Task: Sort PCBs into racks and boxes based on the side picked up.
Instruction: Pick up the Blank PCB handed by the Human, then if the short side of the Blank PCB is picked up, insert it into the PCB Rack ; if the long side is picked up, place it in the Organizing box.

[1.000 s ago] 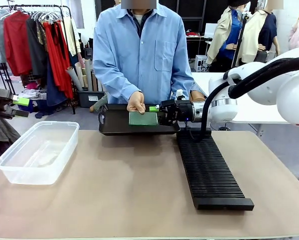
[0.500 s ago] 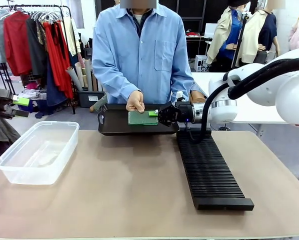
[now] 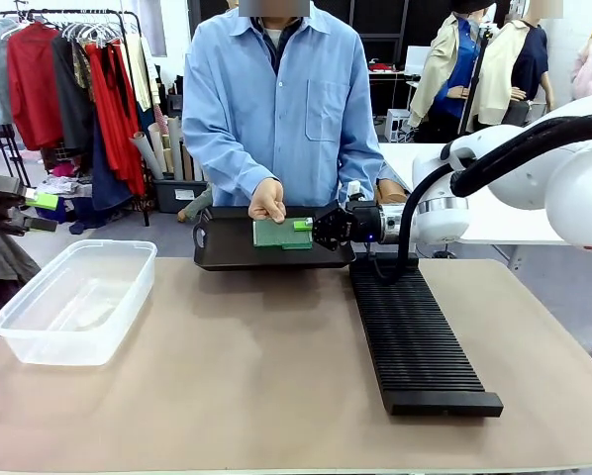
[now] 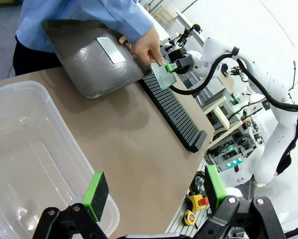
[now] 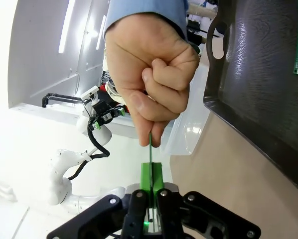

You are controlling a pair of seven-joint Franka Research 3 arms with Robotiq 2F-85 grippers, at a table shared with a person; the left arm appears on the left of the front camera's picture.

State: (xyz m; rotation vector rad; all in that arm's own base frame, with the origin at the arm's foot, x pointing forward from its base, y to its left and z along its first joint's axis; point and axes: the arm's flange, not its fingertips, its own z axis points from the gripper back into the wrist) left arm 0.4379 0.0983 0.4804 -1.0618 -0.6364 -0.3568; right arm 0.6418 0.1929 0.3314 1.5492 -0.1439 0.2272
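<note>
Over the tan table [image 3: 276, 346] our right gripper [image 3: 308, 227] has just clamped the person's PCB [image 3: 276, 235]; we judge handover underway, left gripper [image 4: 154, 191] spread.

A green PCB [image 3: 282, 234] is seen against a glossy black tray [image 3: 227, 252], a black rack [image 3: 415, 336] is ribbed with fine cross lines, and a clear tub [image 3: 68, 346], tan tabletop [image 3: 256, 376] and light blue shirt [image 3: 276, 109] are shown.

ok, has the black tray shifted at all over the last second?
No. In the front view the black tray has not shifted: its right front corner still meets the far end of the rack, as a second ago.
</note>
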